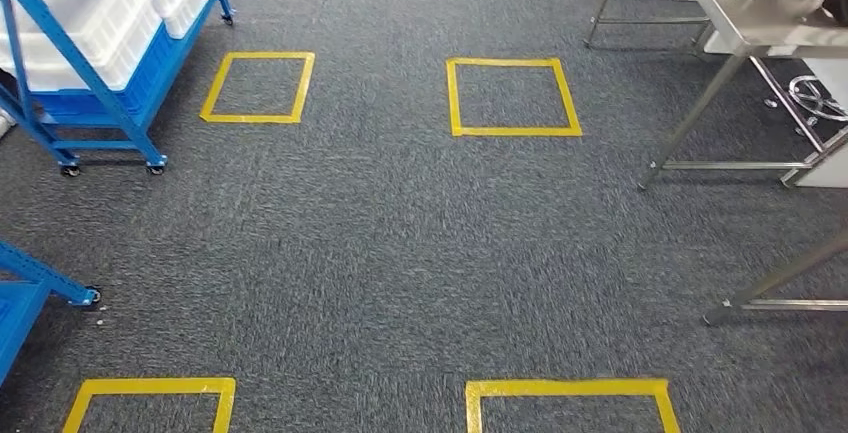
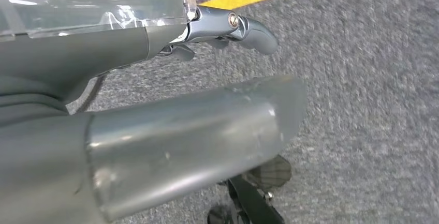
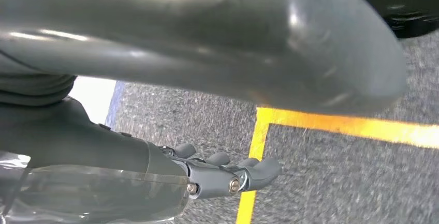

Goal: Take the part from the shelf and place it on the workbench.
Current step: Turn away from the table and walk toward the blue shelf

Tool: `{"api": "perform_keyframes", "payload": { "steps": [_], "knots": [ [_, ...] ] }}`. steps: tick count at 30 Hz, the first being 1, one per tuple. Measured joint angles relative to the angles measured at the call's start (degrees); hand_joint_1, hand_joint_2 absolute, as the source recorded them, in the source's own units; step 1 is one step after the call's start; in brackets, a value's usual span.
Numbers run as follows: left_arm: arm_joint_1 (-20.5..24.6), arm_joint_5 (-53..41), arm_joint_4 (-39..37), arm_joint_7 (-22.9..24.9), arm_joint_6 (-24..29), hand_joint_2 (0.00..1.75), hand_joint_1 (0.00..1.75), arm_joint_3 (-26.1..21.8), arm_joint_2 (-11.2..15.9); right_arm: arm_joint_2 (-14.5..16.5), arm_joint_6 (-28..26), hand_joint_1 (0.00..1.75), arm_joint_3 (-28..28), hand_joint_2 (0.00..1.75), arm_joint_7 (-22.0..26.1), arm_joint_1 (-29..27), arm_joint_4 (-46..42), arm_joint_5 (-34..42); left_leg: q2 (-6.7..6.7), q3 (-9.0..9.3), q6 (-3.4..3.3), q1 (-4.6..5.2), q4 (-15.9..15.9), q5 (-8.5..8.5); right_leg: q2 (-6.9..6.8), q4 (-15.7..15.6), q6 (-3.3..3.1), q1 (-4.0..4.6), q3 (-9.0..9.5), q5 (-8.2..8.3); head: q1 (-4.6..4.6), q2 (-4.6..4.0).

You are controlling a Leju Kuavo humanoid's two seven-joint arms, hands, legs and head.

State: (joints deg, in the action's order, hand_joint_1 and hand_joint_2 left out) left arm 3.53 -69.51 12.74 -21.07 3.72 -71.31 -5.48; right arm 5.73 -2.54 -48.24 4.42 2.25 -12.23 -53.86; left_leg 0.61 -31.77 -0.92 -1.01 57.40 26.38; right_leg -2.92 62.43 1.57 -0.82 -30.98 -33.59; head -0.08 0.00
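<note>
The shelf (image 1: 90,63) sits far left in the head view, a blue metal frame on little caster wheels, loaded with white plastic bins (image 1: 75,13) on blue trays. Can't pick out the part itself among those bins from here. The desk (image 1: 760,23) is over on the far right, a shiny stainless steel top on thin angled steel legs, with something wrapped in clear plastic lying on it. Shelf and desk are well apart, with open carpet between them.

Hands: the left hand (image 2: 228,30) hangs over the floor in the left wrist view, thick smooth grey thumb in the foreground, darker fingers (image 2: 256,35) stretched out fairly straight, nothing held, so it looks loosely spread. The right hand (image 3: 228,175) is much the same in the right wrist view: big glossy thumb across the top, dark fingers extended with rounded tips, holding nothing. Both have a clear plastic cover over the back of the hand.

The floor (image 1: 400,253) is speckled dark grey carpet, short and rough-looking, marked with yellow tape squares (image 1: 512,98) in a grid. One tape corner runs right under the right hand. Another blue frame corner (image 1: 40,283) with a caster pokes in at the lower left of the head view.
</note>
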Motion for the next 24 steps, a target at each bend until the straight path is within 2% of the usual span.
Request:
{"api": "perform_keyframes", "payload": {
  "steps": [1, 2, 3, 4, 5, 6, 8, 9, 10, 12, 13, 14, 16, 17, 18, 19, 20, 21, 22, 24],
  "knots": [
    [0.1, 0.0, 0.0, 0.0, 0.0, 0.0, 0.0, 0.0, 0.0, 0.0, 0.0, 0.0, 0.0, 0.0, 0.0, -0.1, 0.0, 0.0, -0.55, -0.15, -0.21, 0.05, -0.1, -0.14, 1.53, 3.8, 0.05, -0.02, -1.83, -2.05, 0.1, 0.0],
    [0.2, 0.0, 0.0, -0.1, 0.0, 0.0, 0.0, 0.0, 0.0, 0.0, 0.0, 0.0, -0.1, 0.0, 0.0, -0.2, 0.0, 0.0, -1.17, -0.29, -0.34, 0.12, 0.0, -0.22, 2.31, 7.7, 0.06, -0.02, -3.79, -3.74, 0.13, 0.0],
    [0.2, -0.1, 0.0, -0.1, 0.0, 0.0, 0.0, 0.0, 0.0, 0.0, 0.0, 0.0, -0.1, 0.0, 0.0, -0.3, 0.1, 0.0, -1.89, -0.36, -0.39, 0.18, 0.0, -0.26, 2.64, 10.5, 0.04, -0.02, -5.3, -4.48, 0.12, 0.0],
    [0.2, -0.1, 0.0, -0.1, 0.0, 0.0, 0.0, 0.0, 0.0, 0.0, 0.0, 0.0, -0.2, 0.0, 0.0, -0.4, 0.1, 0.0, -2.65, -0.35, -0.39, 0.23, 0.0, -0.27, 2.8, 11.4, -0.03, -0.01, -5.91, -3.99, 0.13, 0.0],
    [0.1, -0.1, 0.0, -0.1, 0.0, 0.0, 0.0, 0.0, 0.0, 0.0, 0.0, 0.0, -0.2, 0.0, 0.0, -0.5, 0.1, 0.0, -3.44, -0.28, -0.38, 0.25, 0.0, -0.28, 2.96, 10.0, -0.17, -0.01, -5.45, -2.36, 0.13, 0.0],
    [0.1, -0.1, 0.0, -0.2, 0.0, 0.0, 0.0, 0.0, -0.1, 0.0, 0.0, 0.0, -0.3, 0.0, 0.0, -0.5, 0.1, 0.0, -4.22, -0.19, -0.34, 0.24, 0.1, -0.28, 3.52, 6.6, -0.39, -0.01, -4.06, -0.01, 0.14, 0.0],
    [0.2, -0.1, 0.0, -0.2, -0.1, 0.0, 0.0, 0.0, -0.3, -0.1, 0.0, 0.0, -0.4, 0.0, 0.0, -0.6, 0.1, -0.1, -5.65, -0.25, -0.02, 0.26, 0.2, -0.29, 6.09, -1.1, -0.98, -0.01, -0.9, 3.75, 0.11, 0.0],
    [0.2, -0.1, 0.0, -0.3, -0.1, 0.0, 0.0, 0.0, -0.4, -0.1, 0.0, 0.0, -0.5, 0.0, 0.0, -0.6, 0.1, -0.2, -6.28, -0.43, 0.31, 0.23, 0.3, -0.35, 7.06, -3.5, -1.22, 0.04, 0.02, 4.56, 0.11, 0.0],
    [0.2, -0.1, 0.0, -0.3, -0.1, 0.0, 0.0, 0.0, -0.5, -0.2, 0.0, 0.0, -0.5, 0.0, 0.0, -0.5, 0.1, -0.2, -6.9, -0.66, 0.72, 0.14, 0.3, -0.46, 7.51, -4.5, -1.42, 0.14, 0.37, 4.69, 0.1, 0.0],
    [0.0, -0.1, 0.0, -0.3, -0.1, 0.0, 0.0, 0.0, -0.6, -0.2, 0.0, 0.0, -0.6, 0.0, 0.0, -0.3, 0.1, -0.2, -7.71, -1.0, 1.53, -0.07, 0.1, -0.68, 6.33, -5.1, -1.9, 0.19, 0.62, 4.93, 0.09, 0.0],
    [-0.1, -0.1, 0.0, -0.3, -0.1, 0.0, 0.0, 0.0, -0.6, -0.2, 0.0, 0.0, -0.6, 0.0, 0.0, -0.2, 0.1, -0.2, -6.87, -1.22, 1.77, -0.07, 0.5, -0.46, 5.67, -5.6, -2.24, 0.15, 0.88, 5.18, 0.05, 0.0],
    [-0.2, -0.1, 0.0, -0.3, -0.2, 0.0, 0.0, 0.0, -0.7, -0.2, 0.0, 0.0, -0.6, 0.0, 0.0, -0.3, 0.1, -0.2, -5.41, -1.8, 1.92, 0.0, 1.6, 0.33, 4.89, -6.1, -2.63, 0.09, 1.16, 5.43, -0.05, 0.0],
    [0.0, -0.1, 0.0, -0.3, -0.2, 0.0, 0.0, 0.0, -0.7, -0.2, 0.0, 0.0, -0.6, 0.0, 0.0, -0.5, 0.1, -0.2, -2.16, -4.66, 2.14, 0.05, 7.7, 3.75, 3.14, -6.7, -3.16, 0.19, 1.48, 5.61, -0.26, 0.0],
    [0.1, -0.1, 0.0, -0.3, -0.2, 0.0, 0.0, 0.0, -0.7, -0.2, 0.0, 0.0, -0.6, 0.0, -0.1, -0.6, 0.1, -0.2, -1.53, -6.57, 2.33, -0.05, 11.7, 5.61, 2.25, -6.7, -3.3, 0.28, 1.47, 5.57, -0.34, 0.0],
    [0.1, -0.1, 0.0, -0.3, -0.2, 0.0, 0.0, 0.0, -0.7, -0.2, 0.0, 0.0, -0.6, 0.0, -0.1, -0.7, 0.1, -0.2, -1.3, -8.13, 2.54, -0.18, 15.0, 6.77, 1.4, -6.7, -3.31, 0.34, 1.46, 5.5, -0.35, 0.0],
    [0.0, -0.1, 0.0, -0.3, -0.2, 0.0, 0.0, 0.0, -0.7, -0.2, 0.0, 0.0, -0.6, 0.0, -0.1, -0.7, 0.1, -0.2, -1.15, -8.76, 2.75, -0.34, 16.4, 6.83, 0.66, -6.7, -3.25, 0.35, 1.49, 5.41, -0.35, 0.0],
    [-0.1, -0.1, 0.0, -0.3, -0.2, 0.0, 0.0, 0.0, -0.7, -0.2, 0.0, 0.0, -0.6, 0.0, -0.1, -0.7, 0.1, -0.2, -0.93, -8.24, 2.96, -0.51, 15.6, 5.81, -0.02, -6.6, -3.1, 0.31, 1.57, 5.3, -0.36, 0.0],
    [-0.2, -0.1, 0.0, -0.3, -0.2, 0.0, 0.0, 0.0, -0.7, -0.2, 0.0, 0.0, -0.6, 0.0, -0.1, -0.6, 0.1, -0.2, -0.44, -6.54, 3.15, -0.69, 12.4, 3.96, -0.67, -6.5, -2.83, 0.23, 1.69, 5.1, -0.37, 0.0],
    [-0.1, -0.1, 0.0, -0.3, -0.2, 0.0, 0.0, 0.0, -0.8, -0.3, 0.0, 0.0, -0.6, 0.0, -0.1, -0.6, 0.1, -0.2, 0.85, -4.39, 3.38, -0.82, 8.2, 2.25, -1.29, -6.2, -2.44, 0.22, 1.8, 4.8, -0.39, 0.0],
    [0.0, -0.1, 0.0, -0.3, -0.2, 0.0, 0.0, 0.0, -0.9, -0.4, 0.0, 0.0, -0.6, 0.0, -0.1, -0.6, 0.1, -0.2, 2.8, -1.29, 3.06, -0.74, 2.3, 0.33, -2.38, -5.4, -1.58, 0.48, 1.87, 4.03, -0.39, 0.0]
  ]
}}
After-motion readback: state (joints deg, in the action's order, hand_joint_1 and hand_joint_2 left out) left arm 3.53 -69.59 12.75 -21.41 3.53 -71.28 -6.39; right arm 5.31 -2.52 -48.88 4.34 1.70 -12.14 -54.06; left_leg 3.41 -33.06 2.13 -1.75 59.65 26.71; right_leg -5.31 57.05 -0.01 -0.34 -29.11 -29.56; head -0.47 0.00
